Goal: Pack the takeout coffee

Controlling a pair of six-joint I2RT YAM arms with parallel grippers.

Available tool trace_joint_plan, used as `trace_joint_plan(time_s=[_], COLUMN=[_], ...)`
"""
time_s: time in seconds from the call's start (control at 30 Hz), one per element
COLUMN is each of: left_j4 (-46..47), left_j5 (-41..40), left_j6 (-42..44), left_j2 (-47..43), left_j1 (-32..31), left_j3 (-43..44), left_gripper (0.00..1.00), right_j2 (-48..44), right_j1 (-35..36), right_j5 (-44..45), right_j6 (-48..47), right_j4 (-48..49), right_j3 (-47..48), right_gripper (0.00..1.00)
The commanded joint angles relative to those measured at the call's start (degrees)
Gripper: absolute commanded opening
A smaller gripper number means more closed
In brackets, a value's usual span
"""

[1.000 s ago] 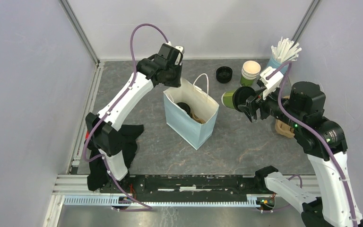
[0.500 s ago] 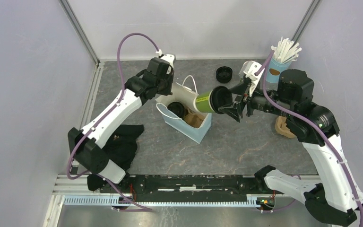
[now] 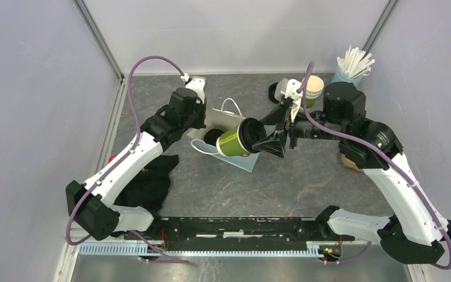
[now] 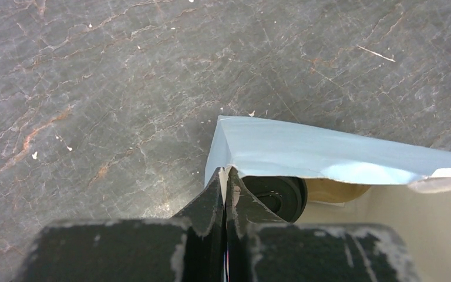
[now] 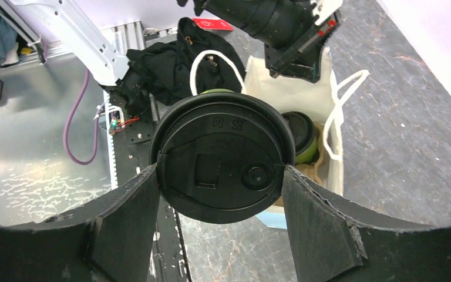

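Where the two arms meet: pale blue paper bag (image 3: 239, 161) with white cord handles, near mid-bench and somewhat toward the far edge, tipped so that its mouth faces the right arm.
Left pincer (image 4: 225, 180): clenched on the bag's rim at a corner fold, on the side toward the left edge.
Right pincer (image 3: 264, 141): grasping a green paper cup (image 3: 234, 141) with a round black plastic lid, one finger on each side of the lid.
Held cup, attitude: lying sideways in the air, lid toward the wrist, base pointing at the bag's mouth; whether it touches the bag cannot be told.
Second green cup (image 5: 301, 133), black-lidded: inside the bag, touching a piece of tan cardboard (image 4: 336, 191).
Far right corner: stack of lidless cream-rimmed cups (image 3: 313, 87); white straws in a blue tumbler (image 3: 353, 61).
Left edge, nearer half: crumpled black cloth (image 3: 151, 180).
Bench surface: grey sheet with stone-like veining (image 4: 94, 88).
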Motion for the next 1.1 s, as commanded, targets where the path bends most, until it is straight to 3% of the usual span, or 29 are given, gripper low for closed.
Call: trace_joint_plan(time_s=[0.0,0.27,0.37,0.73,0.97,1.07], left_j4=[6.83,19.94,21.81,21.52,21.3,21.24], left_j5=[-1.67,-0.74,-0.86,0.52,0.47,0.71], left_j6=[-1.3,-0.37,-0.28,-0.3,0.13,0.16], left_j2=[-3.92,-12.33,-13.99,-16.42,-17.44,-17.58], left_j1=[0.06,0.07,0.04,0.01,0.07,0.02], left_j3=[-2.82,-13.67,-15.43,-17.87,-18.21,-18.17], left_gripper=[0.02,0.02,0.02,0.02,0.02,0.02], right_j2=[1.13,8.3,10.28,9.71,0.19,0.4], right_j1=[5.0,20.71,26.12,33.7,33.75,33.8], right_j5=[5.62,29.71,34.68,44.72,44.36,46.19], right_j6=[1.71,-1.45,-1.32,2.08,6.83,6.15], right_j4=[3.15,-4.8,-5.33,-2.25,1.99,1.38], right_j3=[0.3,6.02,7.01,6.88,-4.06,-3.49], right_gripper=[0.13,0.08,0.08,0.07,0.07,0.04])
